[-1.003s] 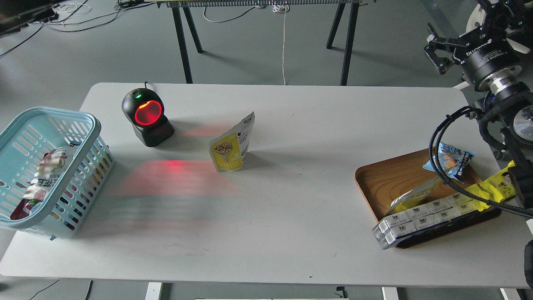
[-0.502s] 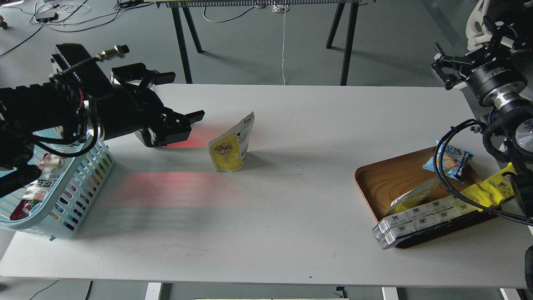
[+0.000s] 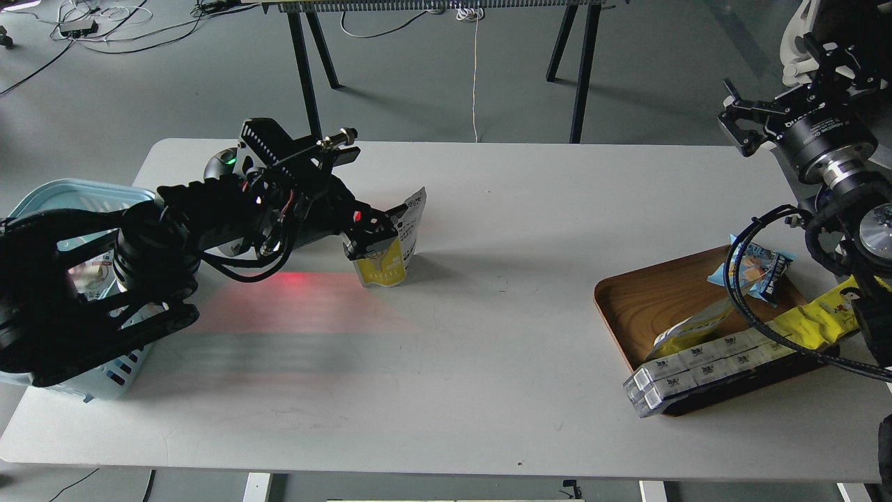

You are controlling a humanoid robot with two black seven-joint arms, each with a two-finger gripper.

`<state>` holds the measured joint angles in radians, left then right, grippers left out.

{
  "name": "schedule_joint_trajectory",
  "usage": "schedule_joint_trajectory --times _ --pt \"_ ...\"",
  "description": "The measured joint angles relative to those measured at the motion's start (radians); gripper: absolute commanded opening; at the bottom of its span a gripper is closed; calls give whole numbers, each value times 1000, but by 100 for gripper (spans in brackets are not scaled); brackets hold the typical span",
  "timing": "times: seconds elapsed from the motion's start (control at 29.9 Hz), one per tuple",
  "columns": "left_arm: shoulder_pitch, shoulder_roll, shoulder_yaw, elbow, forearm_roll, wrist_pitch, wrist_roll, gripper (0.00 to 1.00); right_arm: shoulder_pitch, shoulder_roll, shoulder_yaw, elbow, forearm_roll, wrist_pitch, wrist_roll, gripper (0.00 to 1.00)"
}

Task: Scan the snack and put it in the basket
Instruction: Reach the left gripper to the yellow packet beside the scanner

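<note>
Left gripper [image 3: 380,233] is at the snack [image 3: 398,244], fingers around the pouch's left upper part; one finger crosses its front face, but dark metal hides the gap, so I cannot tell whether it's clamped or just around it. Pouch stands upright on the table [image 3: 488,348], leaning slightly, white top edge up and to the right, yellow lower part touching the surface, about mid-table toward the far side. Left arm reaches in from the left edge, low and nearly horizontal, wrist rolled so the ridged black block and a cable connector sit on top. Elbow and forearm cover most of the basket [image 3: 42,199], which sits at the table's left end; only its far rim and a near corner show. The arm also hides most of the scanner [image 3: 224,162], green light visible at its top; red glow falls on the table just near of the pouch. Right gripper [image 3: 739,118] is raised off the table's far right corner, fingers spread apart, holding nothing. Below it, at the right edge, the wooden tray [image 3: 648,300] holds the small blue bag [image 3: 756,268], the long yellow wrapper [image 3: 815,321] and white boxes [image 3: 704,369].
</note>
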<state>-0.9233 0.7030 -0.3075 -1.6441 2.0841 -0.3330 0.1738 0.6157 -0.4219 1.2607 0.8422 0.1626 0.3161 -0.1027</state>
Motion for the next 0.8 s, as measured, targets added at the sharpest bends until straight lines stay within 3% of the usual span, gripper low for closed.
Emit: schedule_joint_trajectory --times 0.47,0.54,0.67,0.8 --pt "85 -79 -14 38 33 -43 96 94 -1 0 0 -2 0 -2 11 99" --pt "87 -80 -14 57 67 -45 98 88 -3 0 0 -3 0 -2 13 99" --pt "96 -79 -14 71 89 -46 98 67 -7 0 0 -3 0 -2 15 99" --pt "106 -83 -13 79 91 -56 94 61 -7 2 0 -3 0 -1 18 99"
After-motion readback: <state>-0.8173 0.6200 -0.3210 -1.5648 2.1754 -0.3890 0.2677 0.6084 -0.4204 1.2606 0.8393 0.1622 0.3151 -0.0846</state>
